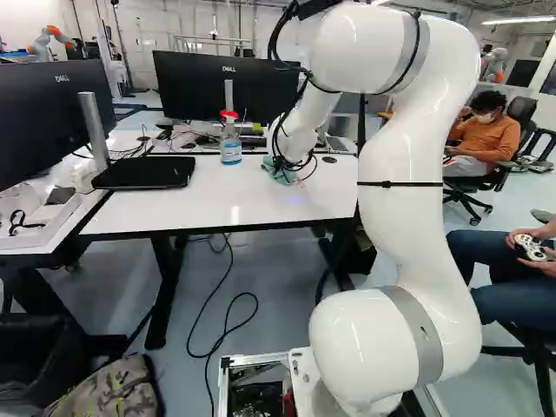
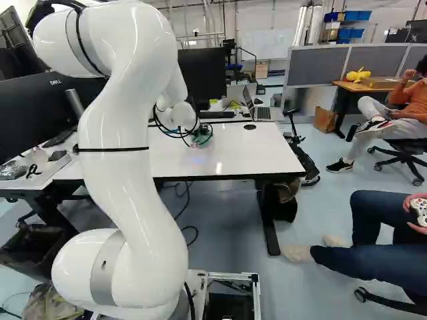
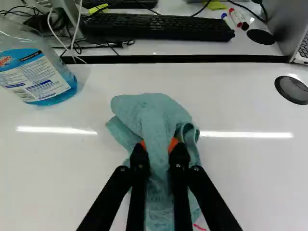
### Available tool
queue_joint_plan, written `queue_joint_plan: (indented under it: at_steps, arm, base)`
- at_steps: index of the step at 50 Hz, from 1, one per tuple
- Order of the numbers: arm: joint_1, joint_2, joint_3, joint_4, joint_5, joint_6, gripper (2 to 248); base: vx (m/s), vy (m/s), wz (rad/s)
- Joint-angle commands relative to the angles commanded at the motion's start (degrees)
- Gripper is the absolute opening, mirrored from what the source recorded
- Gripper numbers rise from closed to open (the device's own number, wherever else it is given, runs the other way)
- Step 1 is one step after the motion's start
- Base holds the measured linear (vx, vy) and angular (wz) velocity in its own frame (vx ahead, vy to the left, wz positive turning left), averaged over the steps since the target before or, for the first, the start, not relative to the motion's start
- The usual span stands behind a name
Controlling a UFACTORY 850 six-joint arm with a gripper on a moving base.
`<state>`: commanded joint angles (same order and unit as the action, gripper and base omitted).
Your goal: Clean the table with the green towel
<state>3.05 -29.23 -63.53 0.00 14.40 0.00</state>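
Observation:
In the right base view my gripper (image 2: 202, 131) is low over the white table (image 2: 247, 157), partly hidden by cables. The wrist view shows my gripper (image 3: 159, 147) shut on the green towel (image 3: 151, 113), whose cloth bunches up between the orange pads and spreads on the tabletop (image 3: 62, 168) ahead of and under the fingers. A short red mark (image 3: 199, 227) shows on the table beside the towel's edge. The towel (image 1: 280, 171) also appears below the wrist in the left base view.
A spray bottle (image 1: 230, 143) with blue liquid stands on the table, left of the towel. Behind are monitors (image 1: 195, 82), a keyboard (image 3: 159, 28), markers (image 3: 236, 18) and a laptop (image 2: 257, 110). A seated person's legs (image 2: 373, 257) are right of the base.

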Motion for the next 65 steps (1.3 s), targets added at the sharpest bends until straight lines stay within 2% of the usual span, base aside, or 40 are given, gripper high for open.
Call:
queue_joint_plan:
  at_steps: [13, 30, 46, 57, 65]
  arm:
    - [1.5, -2.4, -3.2, 0.0, 0.0, 0.0, 56]
    - [1.7, -6.4, -8.6, 0.0, 0.0, 0.0, 56]
    - [0.6, -9.4, -12.9, 0.0, 0.0, 0.0, 56]
    - [-0.8, -8.9, -12.2, 0.0, 0.0, 0.0, 56]
    - [-0.9, -8.9, -12.1, 0.0, 0.0, 0.0, 56]
  base:
    - [0.000, 0.000, 0.000]
    - [0.000, 0.000, 0.000]
    - [0.000, 0.000, 0.000]
    - [0.000, 0.000, 0.000]
    - [0.000, 0.000, 0.000]
